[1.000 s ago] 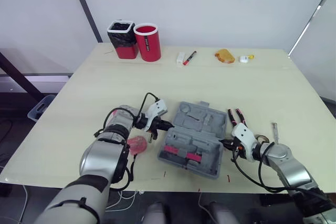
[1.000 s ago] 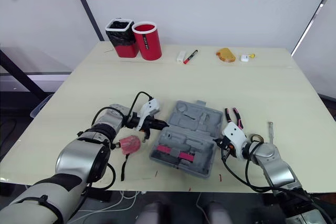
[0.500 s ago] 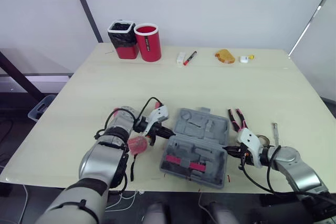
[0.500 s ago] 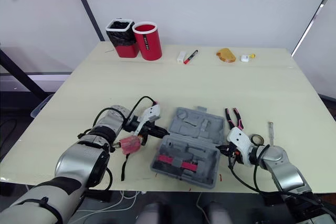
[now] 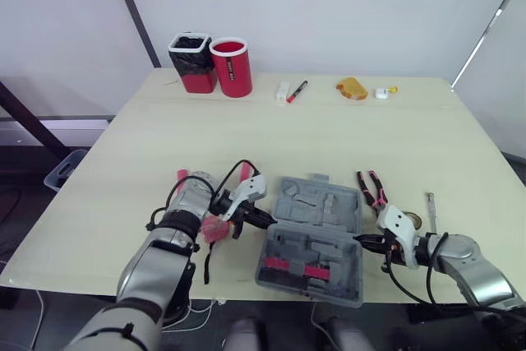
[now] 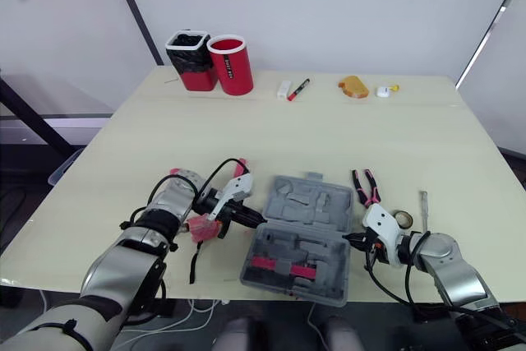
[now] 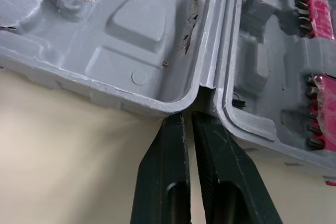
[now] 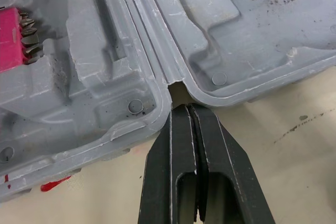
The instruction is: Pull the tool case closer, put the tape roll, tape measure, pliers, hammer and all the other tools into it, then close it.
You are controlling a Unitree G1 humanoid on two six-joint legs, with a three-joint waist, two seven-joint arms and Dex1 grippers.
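Leftmost, a pink rounded object point(image 5: 215, 228) lies beside the left gripper point(image 5: 269, 219). Its black fingers are nearly together (a thin slit between them) and touch the hinge notch at nine o'clock of the open grey plastic tool case point(image 5: 319, 203), which sits near the pale wooden table's point(image 5: 329, 137) front edge. Pink-handled pliers point(image 5: 371, 187) lie at its two o'clock. At three o'clock, the right gripper point(image 5: 359, 240), fingers pressed together, meets the opposite notch.

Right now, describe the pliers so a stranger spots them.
Find the open grey plastic tool case at the pale table's near edge. Right of its far half lie the pliers: pink handles, unlike the tape roll and slim metal tool nearby.
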